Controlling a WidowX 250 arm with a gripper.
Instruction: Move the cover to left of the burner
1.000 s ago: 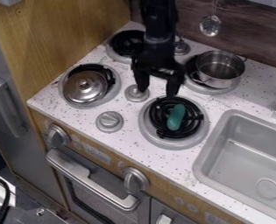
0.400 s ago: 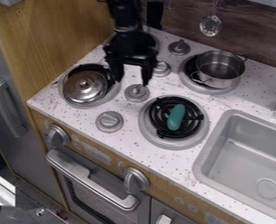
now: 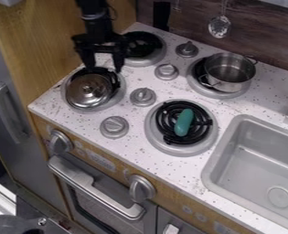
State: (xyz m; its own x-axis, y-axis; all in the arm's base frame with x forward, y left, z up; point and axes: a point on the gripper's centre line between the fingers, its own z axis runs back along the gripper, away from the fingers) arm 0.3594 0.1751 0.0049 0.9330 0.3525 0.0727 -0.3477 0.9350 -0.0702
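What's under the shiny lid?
Under the lid is a black burner, peeking out past the lid's far edge. The lid hides the rest, so I can't tell if anything else is there.

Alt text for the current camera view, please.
Open gripper hangs over a metal lid on the left burner. A green toy lies on the front burner; a pot sits behind it, a sink right.

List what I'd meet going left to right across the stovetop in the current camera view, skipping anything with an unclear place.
Silver lid on the left burner, the small grey central knob, green object on the front burner's black coil, metal pot.
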